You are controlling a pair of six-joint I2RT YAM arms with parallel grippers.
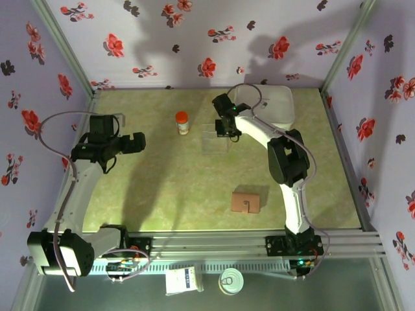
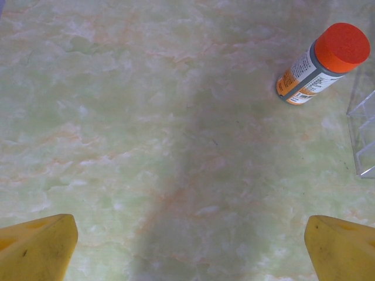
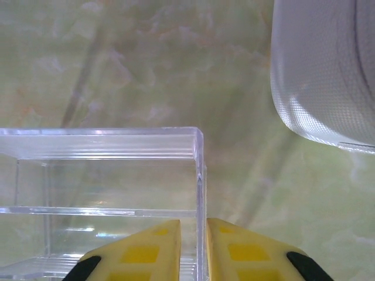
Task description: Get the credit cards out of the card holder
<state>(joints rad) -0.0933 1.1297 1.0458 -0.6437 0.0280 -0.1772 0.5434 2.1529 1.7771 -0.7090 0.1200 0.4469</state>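
The card holder [image 1: 245, 201], a small flat brown wallet, lies closed on the table near the front, right of centre. The credit cards are out of view. My right gripper [image 1: 227, 129] [image 3: 193, 234] is far from the wallet, at the back of the table. Its yellow fingers [image 3: 146, 252] straddle the right wall of a clear plastic box [image 3: 99, 175] [image 1: 214, 139]. The jaws stand slightly apart, with a thin gap between the left finger and the wall. My left gripper [image 1: 139, 142] [image 2: 188, 246] hangs wide open over bare table at the left, holding nothing.
An orange-capped bottle [image 1: 183, 122] [image 2: 322, 64] stands just left of the clear box [image 2: 363, 134]. A white rounded-square case [image 1: 272, 107] [image 3: 328, 70] sits at the back right, close to my right gripper. Flowered walls enclose the table.
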